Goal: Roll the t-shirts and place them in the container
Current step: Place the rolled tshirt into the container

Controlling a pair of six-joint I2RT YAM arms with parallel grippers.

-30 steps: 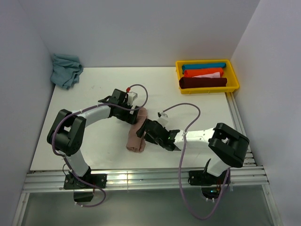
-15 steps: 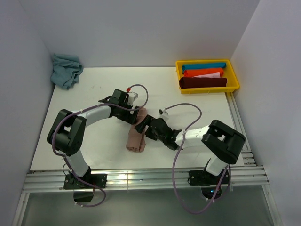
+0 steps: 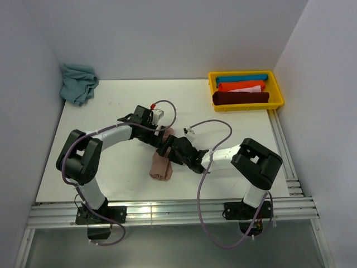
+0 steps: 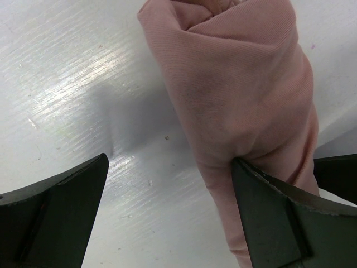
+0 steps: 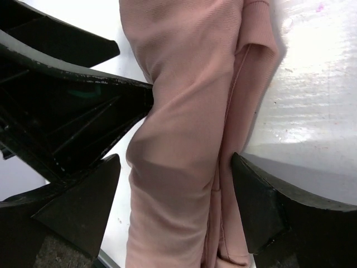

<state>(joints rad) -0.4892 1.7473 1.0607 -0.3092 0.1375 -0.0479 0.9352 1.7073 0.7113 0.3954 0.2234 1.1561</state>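
The dusty pink cotton t-shirt (image 3: 161,163) lies rolled into a snug tube in the middle of the white table (image 3: 117,184), so this one looks finished. The left gripper (image 4: 170,159) is beside its far end and the right gripper straddles its middle, jaws spread wide, clamping nothing. Rolled shirts (image 3: 241,98) in teal, orange and dark red fill the yellow plastic bin (image 3: 277,89). A crumpled blue-grey cloth heap (image 3: 78,82) in the far left corner probably remains to be rolled

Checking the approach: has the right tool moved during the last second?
Yes. The right tool has slid left and farther back, away from the yellow plastic tray, straddling the rolled dusty-pink cloth t-shirt.
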